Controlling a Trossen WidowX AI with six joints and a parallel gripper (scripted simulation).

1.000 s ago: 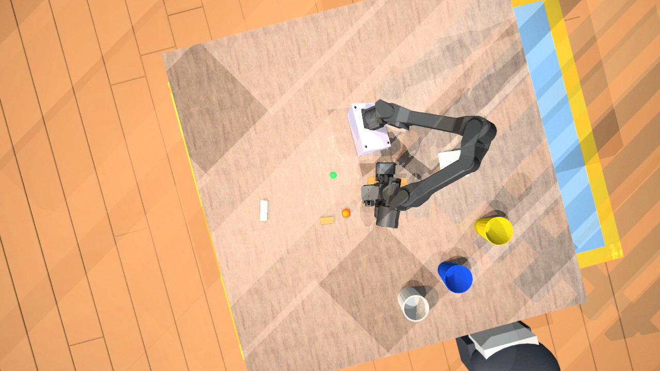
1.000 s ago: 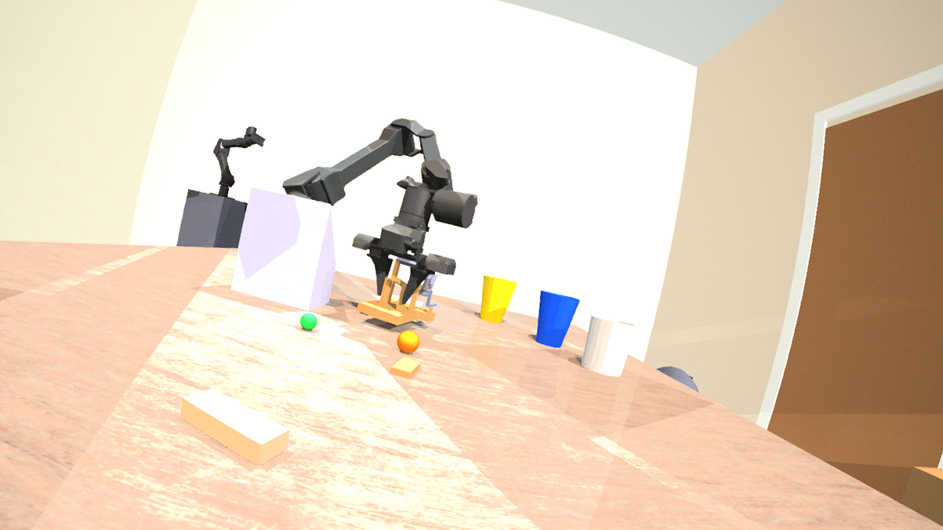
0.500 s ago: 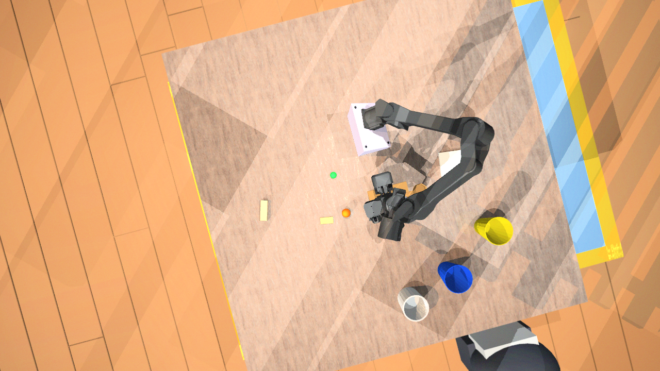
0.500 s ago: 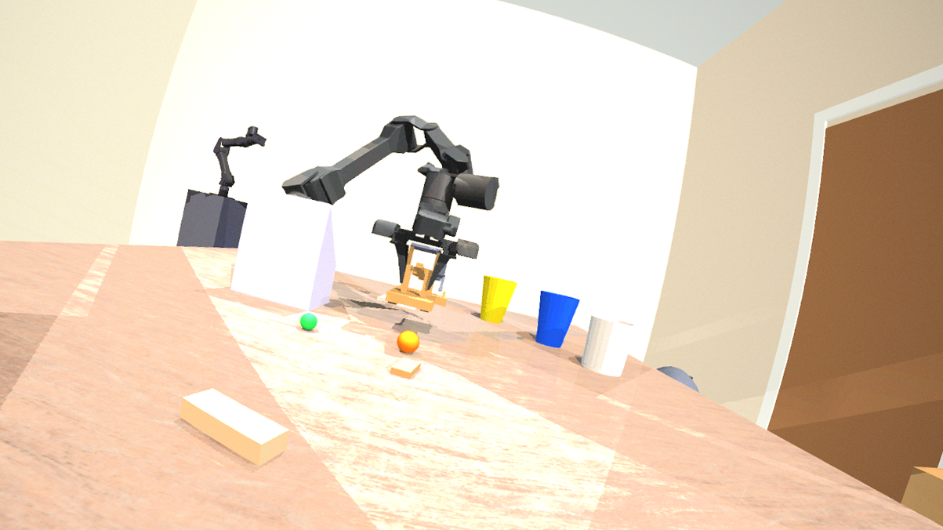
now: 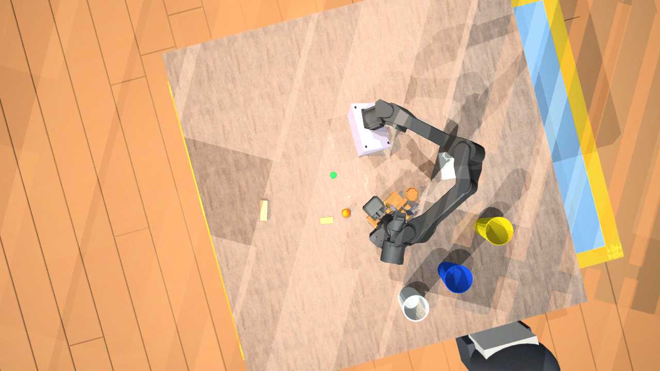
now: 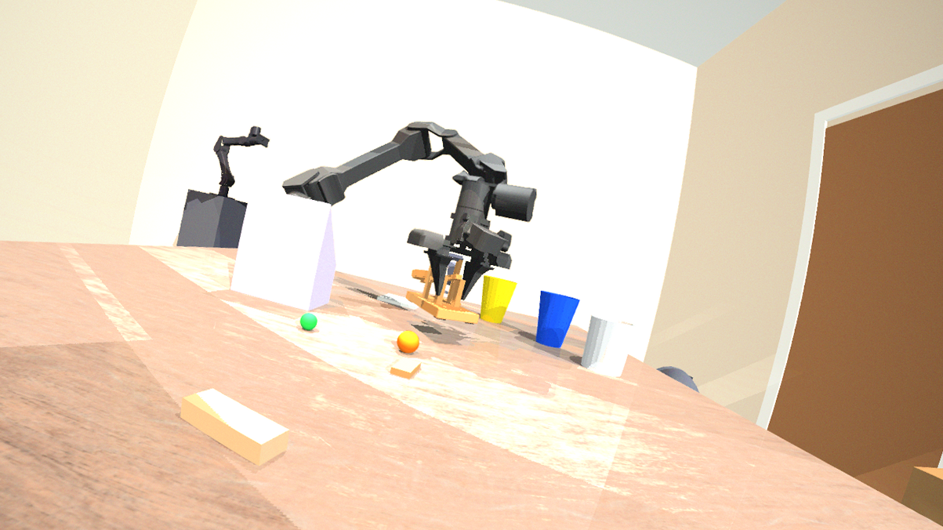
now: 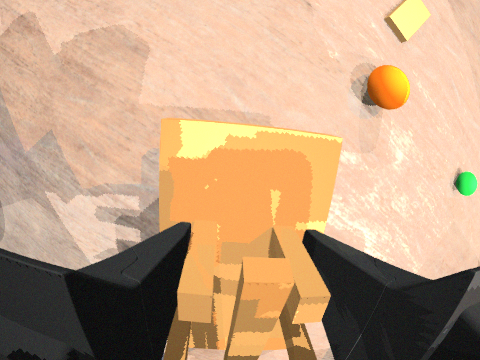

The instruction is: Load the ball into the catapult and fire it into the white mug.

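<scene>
My gripper [image 6: 451,296] [image 7: 248,236] is shut on the upright frame of the orange catapult [image 5: 395,200] [image 6: 441,311] [image 7: 240,185], with one finger on each side. In the exterior view the catapult's base hangs a little above the table, over its shadow. An orange ball [image 5: 346,212] [image 6: 407,341] [image 7: 389,87] lies on the table, apart from the catapult. The white mug [image 5: 415,308] [image 6: 604,347] stands upright near the table's edge. The arm hides part of the catapult in the top view.
A green ball [image 5: 333,175] [image 6: 308,322] [image 7: 466,183], a long block [image 5: 264,210] [image 6: 235,426] and a small block [image 5: 326,220] [image 6: 405,368] lie on the table. A blue cup [image 5: 456,278] [image 6: 556,319] and a yellow cup [image 5: 497,230] [image 6: 497,299] stand near the white mug. The arm's base is a pale box [image 6: 281,249].
</scene>
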